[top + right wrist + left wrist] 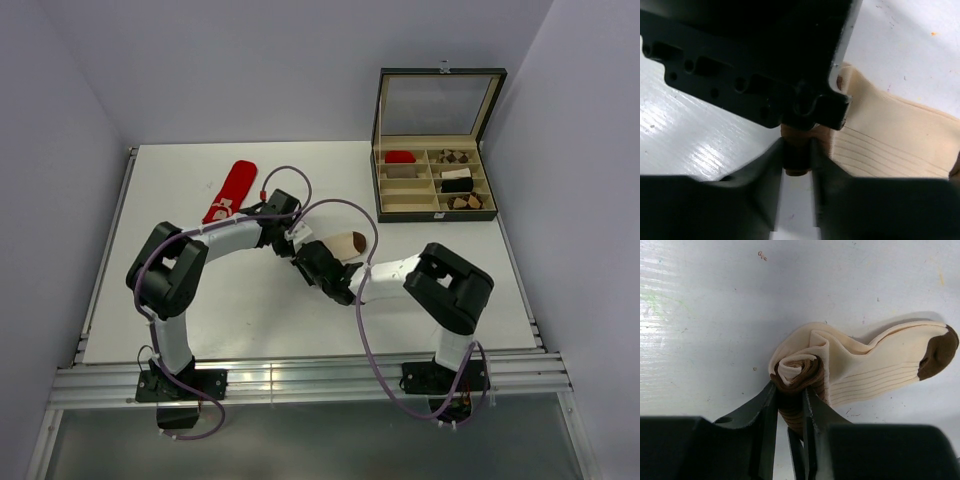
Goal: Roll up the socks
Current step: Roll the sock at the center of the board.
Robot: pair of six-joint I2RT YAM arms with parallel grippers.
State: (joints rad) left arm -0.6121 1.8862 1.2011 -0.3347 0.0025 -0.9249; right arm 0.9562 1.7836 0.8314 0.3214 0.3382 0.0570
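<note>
Your white tabletop (200,320): red sock (232,190) at eleven o'clock; left pincer (789,388) clamps cream sock (875,365) (rolled end); right pincer (797,147), you cannot tell.

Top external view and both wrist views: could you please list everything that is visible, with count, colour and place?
cream sock: one, cream with brown toe and band, mid-table, band end rolled
red sock: one, red with white marks, flat, far left of table
box: one, dark, lid open, far right of table
rolled bundles: five, one red, one grey-brown, two brown-patterned, one black-and-white, in the box's compartments
table: one, white, beneath everything
left tool: one, black, shut on the cream sock's rolled end
right tool: one, black, shut on the same rolled end
</note>
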